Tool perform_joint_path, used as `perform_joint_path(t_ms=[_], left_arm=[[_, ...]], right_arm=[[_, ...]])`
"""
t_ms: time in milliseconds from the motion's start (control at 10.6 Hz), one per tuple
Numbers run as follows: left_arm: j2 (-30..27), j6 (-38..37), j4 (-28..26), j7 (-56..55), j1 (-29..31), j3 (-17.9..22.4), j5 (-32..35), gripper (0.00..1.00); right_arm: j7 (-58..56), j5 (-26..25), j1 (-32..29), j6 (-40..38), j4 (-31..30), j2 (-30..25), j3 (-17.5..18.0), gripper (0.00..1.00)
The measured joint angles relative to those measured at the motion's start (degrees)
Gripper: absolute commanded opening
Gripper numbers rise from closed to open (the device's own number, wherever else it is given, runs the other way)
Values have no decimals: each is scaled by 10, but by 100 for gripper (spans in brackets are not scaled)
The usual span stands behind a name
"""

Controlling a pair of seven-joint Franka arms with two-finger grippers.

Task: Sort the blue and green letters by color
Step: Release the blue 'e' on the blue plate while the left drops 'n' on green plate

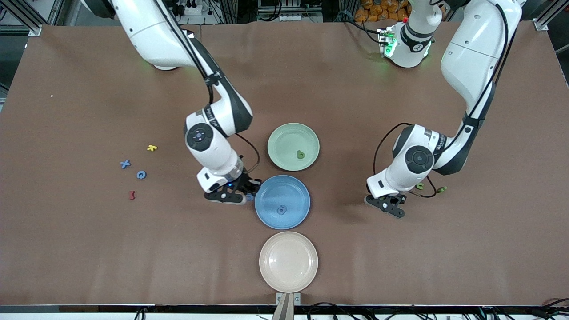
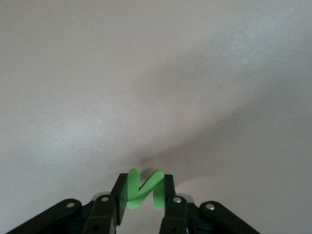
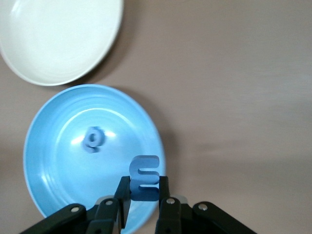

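My right gripper [image 3: 140, 195] is clenching blue E [image 3: 145, 178] over blue plate [image 1: 266, 213] rim, w/ another blue letter [image 1: 281, 210] in it. Left gripper [image 2: 141, 197] is pinching green N [image 2: 144, 189] over bare bench [image 1: 89, 249], bound for green plate [image 1: 278, 133].

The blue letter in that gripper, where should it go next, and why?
Probably a short move inward over the blue plate, then open. The right gripper holds the blue letter at the plate's rim, and one blue letter already lies inside.
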Motion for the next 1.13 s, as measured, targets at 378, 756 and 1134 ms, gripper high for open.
perform_joint_path(t_ms=[378, 756, 1134], left_arm=[[-29, -72, 0, -130, -1, -58, 0, 0], [-36, -104, -1, -273, -1, -112, 0, 0], [-34, -106, -5, -415, -22, -152, 0, 0]], right_arm=[[-1, 0, 40, 68, 34, 56, 12, 100], [13, 0, 41, 56, 44, 60, 24, 100], [-1, -12, 27, -19, 37, 46, 15, 100]])
